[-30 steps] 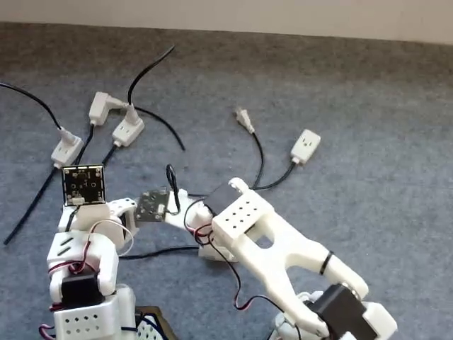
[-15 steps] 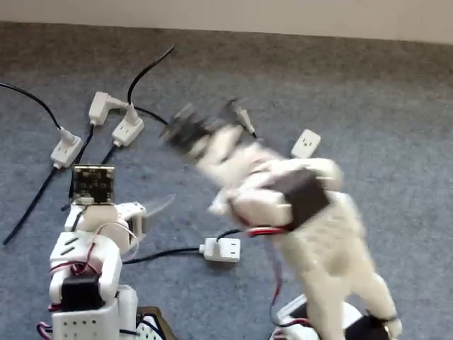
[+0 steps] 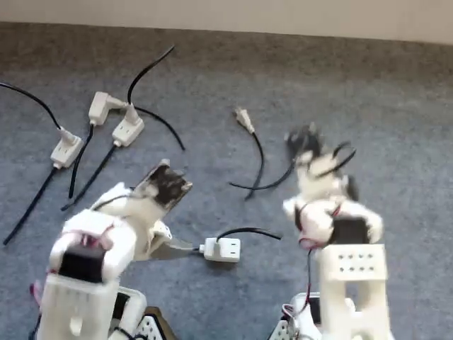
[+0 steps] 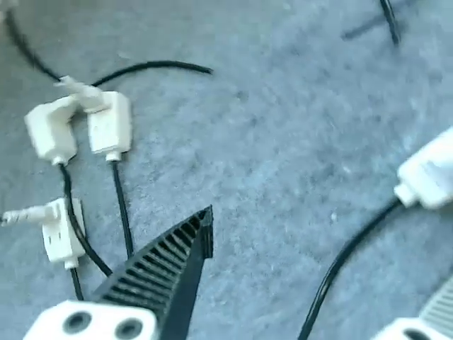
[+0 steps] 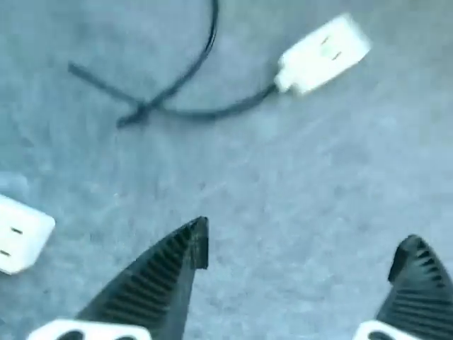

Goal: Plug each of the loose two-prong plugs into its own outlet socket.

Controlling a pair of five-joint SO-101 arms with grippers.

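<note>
Plug (image 3: 245, 120) lies diagonally, pointing away and leftward

Grey carpet (image 3: 396, 142) strewn with white plugs and sockets on black cords.
Upper left of the high view: an angled plug (image 3: 101, 107) touching a first socket (image 3: 128, 130), a second socket (image 3: 65, 151) nearby to its left. A loose plug (image 3: 244, 119) lies upper centre; a lone socket (image 3: 223, 249) sits lower centre.

Grey carpet (image 3: 396, 127) underfoot, pale wall (image 3: 297, 13) along its far edge.
</note>
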